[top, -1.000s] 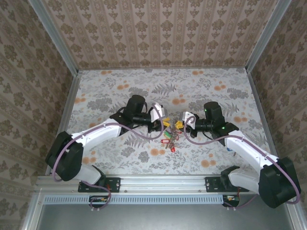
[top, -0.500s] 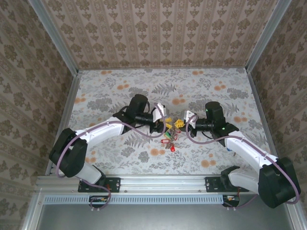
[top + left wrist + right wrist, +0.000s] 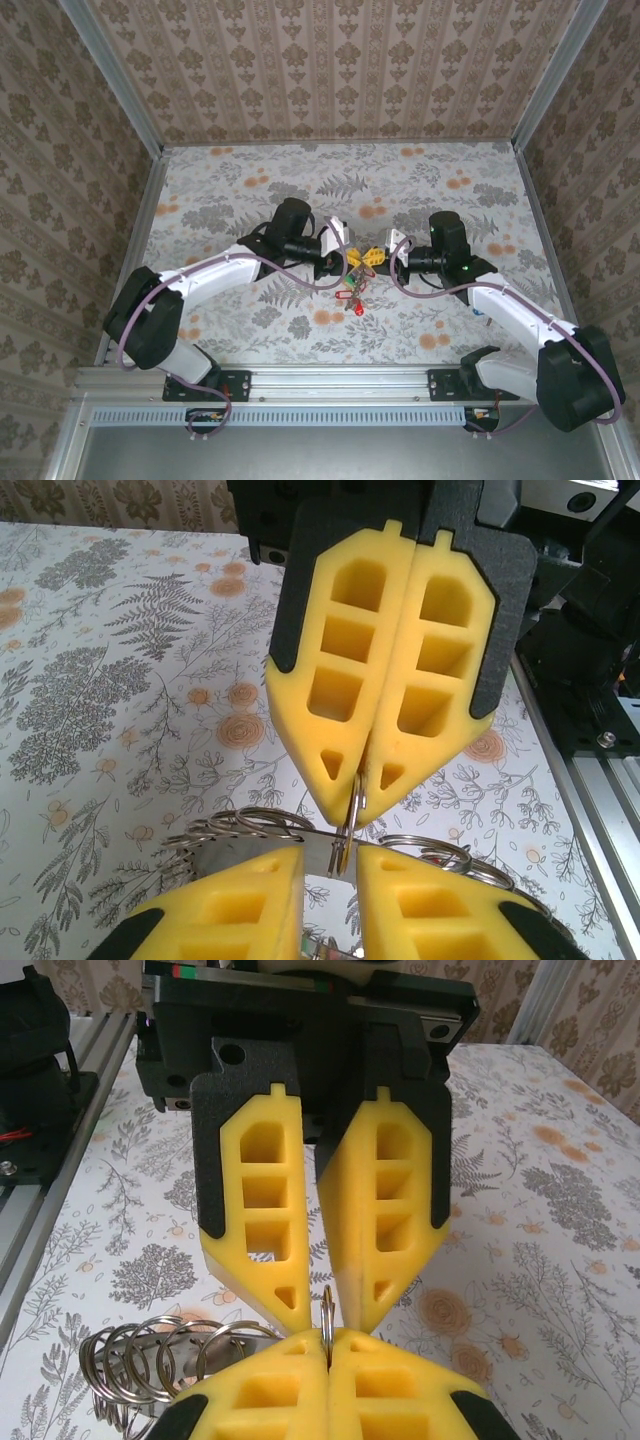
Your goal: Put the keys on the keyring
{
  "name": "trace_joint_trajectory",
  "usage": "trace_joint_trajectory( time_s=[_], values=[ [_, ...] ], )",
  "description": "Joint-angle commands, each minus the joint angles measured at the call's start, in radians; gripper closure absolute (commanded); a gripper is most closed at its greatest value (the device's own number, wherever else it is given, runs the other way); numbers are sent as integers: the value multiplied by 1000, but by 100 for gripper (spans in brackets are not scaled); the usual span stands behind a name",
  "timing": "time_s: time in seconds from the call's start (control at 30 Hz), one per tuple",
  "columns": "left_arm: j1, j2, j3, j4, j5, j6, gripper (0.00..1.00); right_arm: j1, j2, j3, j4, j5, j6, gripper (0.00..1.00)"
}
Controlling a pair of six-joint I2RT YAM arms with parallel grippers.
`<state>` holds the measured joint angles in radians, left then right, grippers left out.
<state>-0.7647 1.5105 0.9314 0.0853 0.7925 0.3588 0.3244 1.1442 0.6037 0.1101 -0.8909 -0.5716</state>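
Observation:
My two grippers meet tip to tip above the middle of the table. The right gripper (image 3: pixel 328 1345) (image 3: pixel 374 258) is shut on a small silver split ring (image 3: pixel 326 1310) (image 3: pixel 347 825) standing edge-on. My left gripper (image 3: pixel 330 865) (image 3: pixel 352 264) faces it, jaws a narrow gap apart on either side of that ring, not pinching it. The keyring (image 3: pixel 250 853) (image 3: pixel 185 1352) shows as a flat metal band strung with several split rings, just under the tips. Coloured tags (image 3: pixel 350 292) hang below it. The keys' blades are hidden.
Patterned walls close in the floral table (image 3: pixel 230 190) on three sides. A metal rail (image 3: pixel 330 378) with both arm bases runs along the near edge. A small blue bit (image 3: pixel 478 312) lies beside the right forearm.
The left gripper has slid right, up to the right gripper, and its jaws have narrowed around the small ring. The right gripper has stayed shut and almost still.

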Motion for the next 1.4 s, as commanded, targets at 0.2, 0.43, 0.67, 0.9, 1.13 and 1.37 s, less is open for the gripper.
trace_joint_trajectory(
  time_s=[0.2,0.43,0.67,0.9,1.13,1.37],
  values=[
    [-15,10,30,61,15,-10,86,-6,15,13,52,-67,12,100],
    [-28,-9,28,32,-53,20,100,-7,2,18,21,-48,-5,99],
    [-125,-102,-36,81,-401,189,100,-4,-99,12,-165,156,-152,71],
    [-195,-152,-54,83,-637,319,100,-5,-204,-32,-141,282,-159,68],
    [-211,-177,-54,87,-652,327,100,-6,-272,-89,-7,390,-77,69],
    [-175,-185,-98,185,-589,189,100,-12,-268,-34,8,829,429,63]
  ],
)
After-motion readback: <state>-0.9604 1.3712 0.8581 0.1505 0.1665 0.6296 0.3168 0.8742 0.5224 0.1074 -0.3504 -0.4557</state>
